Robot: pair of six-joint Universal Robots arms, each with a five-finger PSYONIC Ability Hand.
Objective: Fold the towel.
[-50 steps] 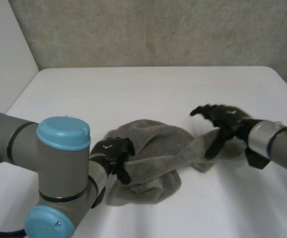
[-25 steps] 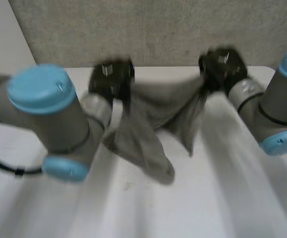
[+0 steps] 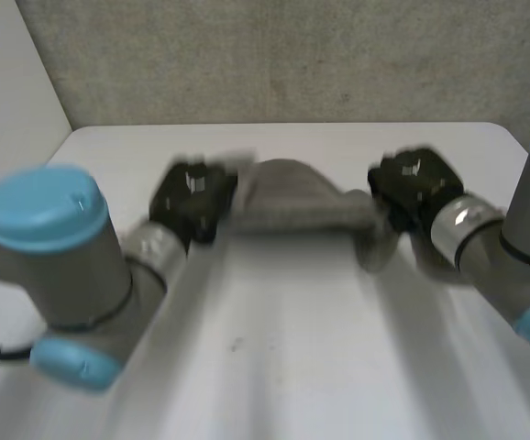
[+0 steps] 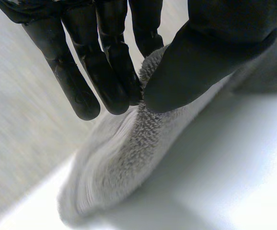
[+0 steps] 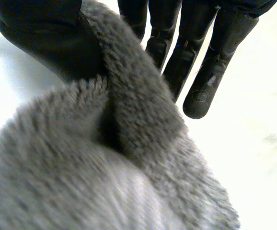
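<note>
A grey towel is stretched between my two hands above the far half of the white table. My left hand grips its left end, and the left wrist view shows the towel's edge pinched between the thumb and the fingers. My right hand grips the right end. There the towel runs up between the thumb and the fingers, and a short flap hangs below that hand in the head view.
A grey wall rises behind the table's far edge. A white panel stands at the far left. Both forearms reach in from the near corners over the table.
Both hands closed on the crumpled towel, lifted it off the table and pulled it taut. It now sags less and hangs flatter than half a second ago.
</note>
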